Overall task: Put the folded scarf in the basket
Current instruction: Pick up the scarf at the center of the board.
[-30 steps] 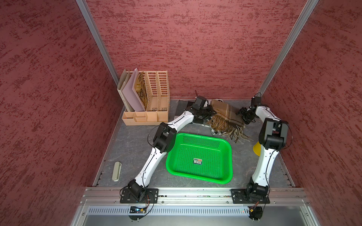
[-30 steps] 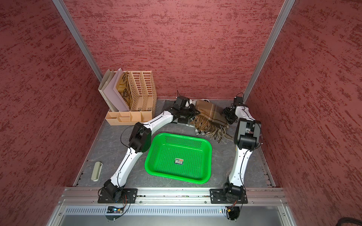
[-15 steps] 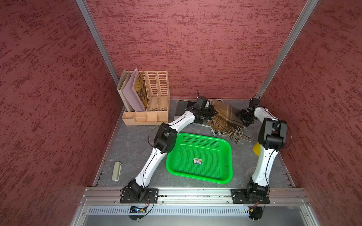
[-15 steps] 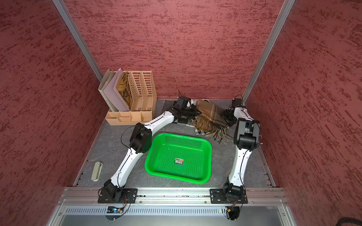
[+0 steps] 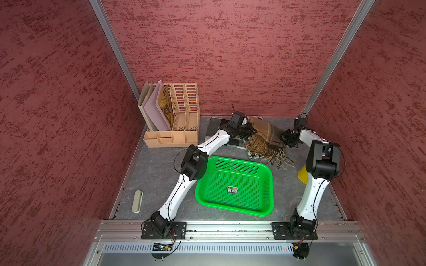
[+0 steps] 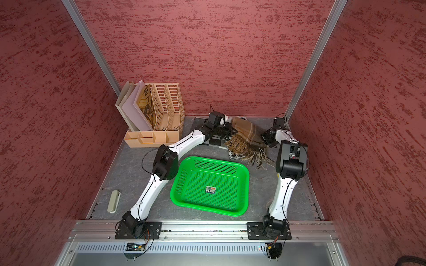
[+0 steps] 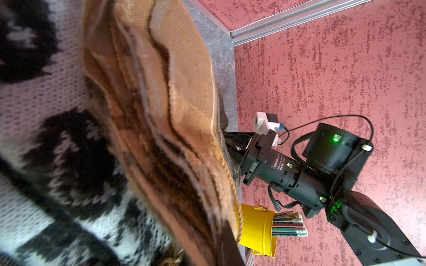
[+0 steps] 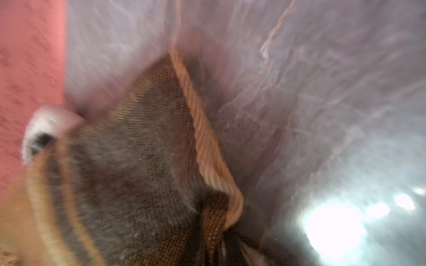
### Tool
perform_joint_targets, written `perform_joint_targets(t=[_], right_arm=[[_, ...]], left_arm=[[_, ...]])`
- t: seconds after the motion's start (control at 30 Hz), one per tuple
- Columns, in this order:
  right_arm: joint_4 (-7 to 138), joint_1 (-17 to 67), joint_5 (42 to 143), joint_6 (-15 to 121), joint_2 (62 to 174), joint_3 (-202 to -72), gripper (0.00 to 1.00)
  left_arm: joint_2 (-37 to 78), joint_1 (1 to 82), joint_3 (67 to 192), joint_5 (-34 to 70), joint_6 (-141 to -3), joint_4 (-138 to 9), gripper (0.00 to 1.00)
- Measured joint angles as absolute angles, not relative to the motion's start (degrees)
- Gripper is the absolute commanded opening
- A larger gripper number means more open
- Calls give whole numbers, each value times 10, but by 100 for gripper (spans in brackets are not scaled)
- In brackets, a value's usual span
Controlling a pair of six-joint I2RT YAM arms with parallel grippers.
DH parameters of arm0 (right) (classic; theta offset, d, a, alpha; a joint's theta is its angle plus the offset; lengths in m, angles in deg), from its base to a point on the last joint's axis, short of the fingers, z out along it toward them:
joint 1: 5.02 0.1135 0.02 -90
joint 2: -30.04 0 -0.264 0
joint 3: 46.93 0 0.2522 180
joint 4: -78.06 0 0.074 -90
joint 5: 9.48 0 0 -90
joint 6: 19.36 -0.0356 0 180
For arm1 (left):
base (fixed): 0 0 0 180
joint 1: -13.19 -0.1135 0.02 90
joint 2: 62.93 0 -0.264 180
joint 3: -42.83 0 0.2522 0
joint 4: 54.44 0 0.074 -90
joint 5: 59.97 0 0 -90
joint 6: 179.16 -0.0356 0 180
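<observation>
The folded scarf (image 5: 265, 132) (image 6: 247, 131) is brown plaid with a long fringe. It lies at the back of the table, behind the bright green mesh basket (image 5: 216, 182) (image 6: 198, 184), which holds nothing but its label sticker. My left gripper (image 5: 250, 132) (image 6: 230, 131) is shut on the scarf's left edge. My right gripper (image 5: 284, 140) (image 6: 265, 138) (image 7: 228, 147) is shut on the scarf's right edge. In the right wrist view, blurred scarf cloth (image 8: 143, 161) runs in between the jaws. In the left wrist view, scarf folds (image 7: 161, 115) fill part of the frame and hide the fingers.
A black-and-white knitted cloth (image 5: 253, 156) (image 7: 46, 138) lies under the scarf. A yellow bucket of pencils (image 5: 302, 176) (image 7: 258, 230) stands behind the right arm. A tan file organizer (image 5: 175, 115) stands back left. A small beige case (image 5: 137, 201) lies front left.
My right gripper, open a second ago, has shut on the scarf's right edge. The left arm has barely moved and keeps its grip.
</observation>
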State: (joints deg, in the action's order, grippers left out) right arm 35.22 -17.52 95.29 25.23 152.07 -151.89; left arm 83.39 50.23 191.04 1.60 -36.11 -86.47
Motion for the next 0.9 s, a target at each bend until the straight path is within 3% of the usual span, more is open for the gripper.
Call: perform_joint_targets(t=[0.9], right_arm=[[256,-146,877,311,1411,-1579,0]], left_arm=[[830,506,1970,4,-360,-881,0]])
